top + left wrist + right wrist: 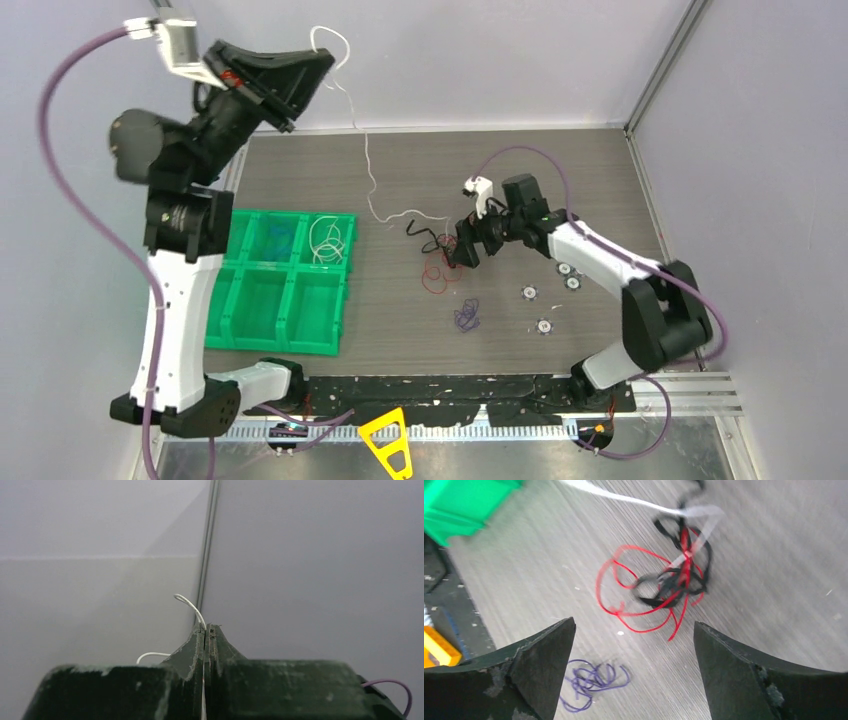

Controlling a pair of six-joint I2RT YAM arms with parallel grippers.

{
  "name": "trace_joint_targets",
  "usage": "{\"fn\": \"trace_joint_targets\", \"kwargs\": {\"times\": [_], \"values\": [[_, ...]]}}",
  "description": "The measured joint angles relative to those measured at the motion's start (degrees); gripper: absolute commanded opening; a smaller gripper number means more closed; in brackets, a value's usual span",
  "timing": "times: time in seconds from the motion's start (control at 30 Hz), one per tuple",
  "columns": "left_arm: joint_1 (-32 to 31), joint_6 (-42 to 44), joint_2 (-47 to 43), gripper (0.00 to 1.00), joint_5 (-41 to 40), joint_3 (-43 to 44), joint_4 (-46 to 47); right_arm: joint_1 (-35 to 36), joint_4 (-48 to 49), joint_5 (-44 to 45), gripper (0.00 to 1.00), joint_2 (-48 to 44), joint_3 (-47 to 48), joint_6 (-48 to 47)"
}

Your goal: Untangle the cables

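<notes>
My left gripper (322,62) is raised high at the back left, shut on a white cable (368,165). That cable hangs from it down to the table and runs into a tangle. In the left wrist view the white cable (192,609) sticks out past the closed fingertips of the left gripper (208,627). My right gripper (462,252) hovers open just above the tangle, holding nothing. The right wrist view shows the right gripper (634,625) with a red cable (624,585) and a black cable (659,587) knotted together ahead of it. A purple cable (591,682) lies apart as a small coil.
A green compartment bin (345,290) stands on the left of the table, with a white coil (328,240) in one back cell and a blue coil (277,240) in another. Small round discs (543,325) lie to the right of the tangle. A yellow triangular piece (390,440) sits at the near edge.
</notes>
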Motion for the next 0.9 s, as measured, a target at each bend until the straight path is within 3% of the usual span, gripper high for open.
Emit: {"fn": "trace_joint_targets", "kwargs": {"times": [0.23,0.47,0.63,0.9], "values": [[0.02,-1.55,3.17,0.0,2.51,-2.97,-0.81,3.65,1.03,-5.31,0.98,-11.98,5.09,-3.8],[0.04,-1.46,2.91,0.0,2.95,2.56,-0.13,11.63,3.89,3.56,0.91,-7.32,8.81,-8.81],[0.04,-1.18,2.64,0.0,3.32,4.26,-0.17,10.88,3.76,11.08,0.8,-2.78,9.84,-11.23],[0.09,-1.27,2.93,0.0,3.96,5.44,-0.24,8.44,4.0,11.87,0.74,-4.9,7.87,-15.06]]}}
